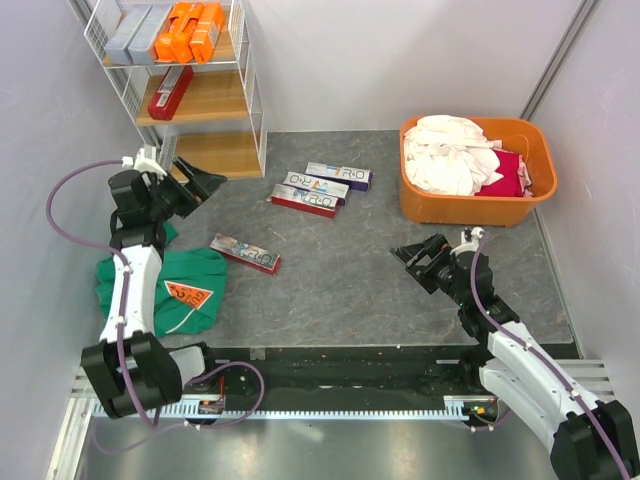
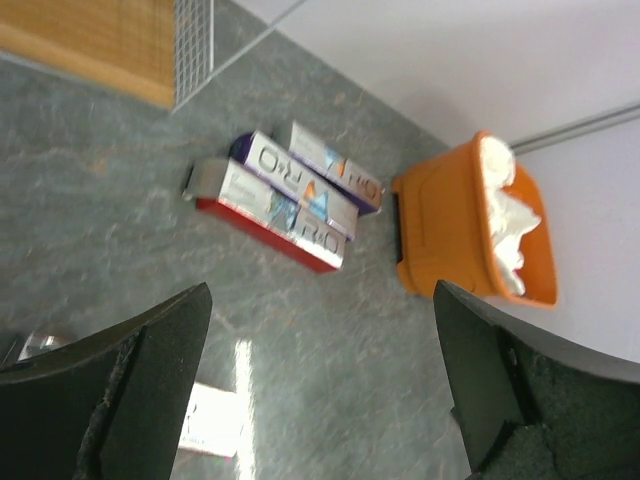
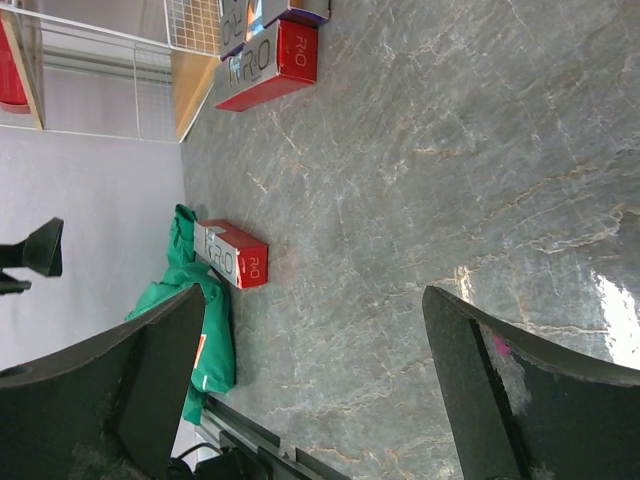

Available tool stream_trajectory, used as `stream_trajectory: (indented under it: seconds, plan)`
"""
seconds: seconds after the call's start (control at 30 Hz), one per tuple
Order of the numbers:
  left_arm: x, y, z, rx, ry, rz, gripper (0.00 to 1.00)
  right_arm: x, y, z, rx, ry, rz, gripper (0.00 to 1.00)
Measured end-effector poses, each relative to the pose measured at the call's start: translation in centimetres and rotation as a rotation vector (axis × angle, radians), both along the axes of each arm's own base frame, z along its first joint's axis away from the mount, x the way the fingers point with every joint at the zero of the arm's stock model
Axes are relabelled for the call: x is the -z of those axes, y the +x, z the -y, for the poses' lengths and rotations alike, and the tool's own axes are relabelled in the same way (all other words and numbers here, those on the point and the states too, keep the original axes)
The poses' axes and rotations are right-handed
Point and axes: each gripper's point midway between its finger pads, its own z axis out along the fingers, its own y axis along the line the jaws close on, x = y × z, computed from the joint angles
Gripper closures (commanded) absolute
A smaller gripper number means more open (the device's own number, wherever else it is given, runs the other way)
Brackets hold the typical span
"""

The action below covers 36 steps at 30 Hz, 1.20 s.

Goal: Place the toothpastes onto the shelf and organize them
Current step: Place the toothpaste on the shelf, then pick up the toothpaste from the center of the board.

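The white wire shelf (image 1: pixel 255 100) stands at the back left. Its top board holds grey cartons (image 1: pixel 138 32) and orange cartons (image 1: pixel 190 30); the middle board holds a red carton (image 1: pixel 170 90). Three cartons lie together on the table: white/purple (image 1: pixel 339 176), silver (image 1: pixel 312 186) and red (image 1: pixel 302 203); they also show in the left wrist view (image 2: pixel 290 198). Another red carton (image 1: pixel 245 253) lies by the green cloth and shows in the right wrist view (image 3: pixel 231 254). My left gripper (image 1: pixel 200 184) is open and empty, beside the shelf's bottom board. My right gripper (image 1: pixel 418 262) is open and empty above the table.
An orange tub (image 1: pixel 478 172) of white and red laundry stands at the back right. A green cloth (image 1: pixel 170 285) lies at the left by the left arm. Grey walls close in on the left, back and right.
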Motion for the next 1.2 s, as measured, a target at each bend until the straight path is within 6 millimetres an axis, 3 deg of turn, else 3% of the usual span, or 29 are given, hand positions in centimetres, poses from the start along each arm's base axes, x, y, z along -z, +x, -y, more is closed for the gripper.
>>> stream_trajectory:
  seconds: [0.17, 0.33, 0.63, 0.8, 1.03, 1.2]
  plan:
    - [1.5, -2.8, 0.9, 0.037, 0.11, -0.058, 0.0, 0.8, -0.2, -0.1, -0.007, -0.005, -0.022, 0.02]
    - [4.7, -5.2, 2.5, 0.118, 0.242, -0.196, 0.0, 1.2, -0.3, -0.3, -0.023, -0.004, -0.035, 0.02]
    - [8.6, -8.5, 5.2, 0.231, 0.266, -0.392, 0.0, 1.5, -0.4, -0.5, -0.037, -0.009, -0.045, 0.02]
    - [11.3, -9.4, 5.9, 0.245, 0.242, -0.496, 0.0, 1.6, -0.6, -0.6, -0.046, -0.007, -0.045, 0.02]
    - [17.3, -10.9, 6.9, 0.266, 0.198, -0.713, 0.0, 2.2, -0.8, -0.6, -0.052, -0.015, -0.055, 0.02]
    - [19.5, -10.4, 6.7, 0.231, 0.182, -0.775, 0.0, 2.4, -0.9, -0.5, -0.053, -0.019, -0.059, 0.02]
